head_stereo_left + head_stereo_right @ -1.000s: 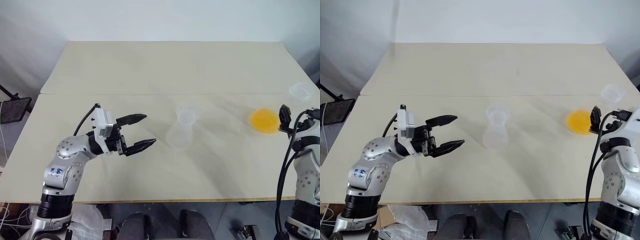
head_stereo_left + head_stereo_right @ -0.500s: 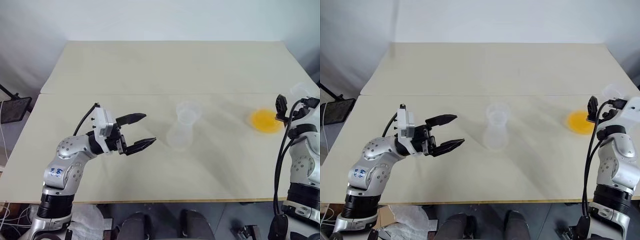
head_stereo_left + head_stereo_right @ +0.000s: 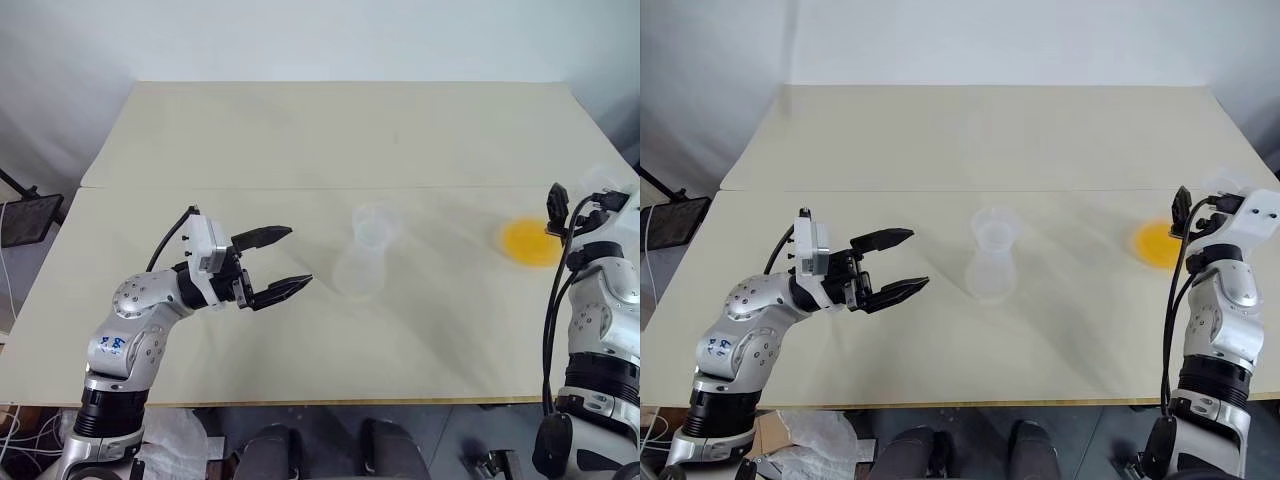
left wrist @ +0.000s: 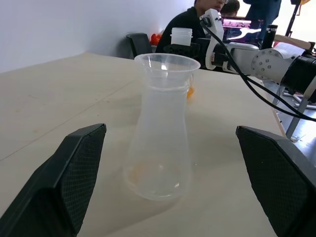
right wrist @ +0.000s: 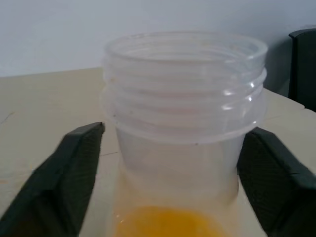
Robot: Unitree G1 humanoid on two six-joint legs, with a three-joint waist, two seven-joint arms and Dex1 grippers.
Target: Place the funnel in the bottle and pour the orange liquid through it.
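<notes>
**Right arm reaches the orange flask**

Head views: left gripper (image 3: 298, 258) hangs wide apart beside the bottle (image 3: 358, 272), funnel (image 3: 374, 225) seated in its neck; the right arm has advanced to the orange liquid (image 3: 530, 241); right wrist view: right gripper (image 5: 173, 129) brackets the flask neck (image 5: 183, 94), clamped or not I cannot tell; lifting to pour seems next

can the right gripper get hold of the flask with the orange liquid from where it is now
Probably yes. The right gripper sits right at the flask holding the orange liquid; its fingers flank the threaded neck, nothing between.

Left gripper (image 3: 285, 262) level, jaws wide — right gripper (image 5: 170, 143) jaws apart
</notes>
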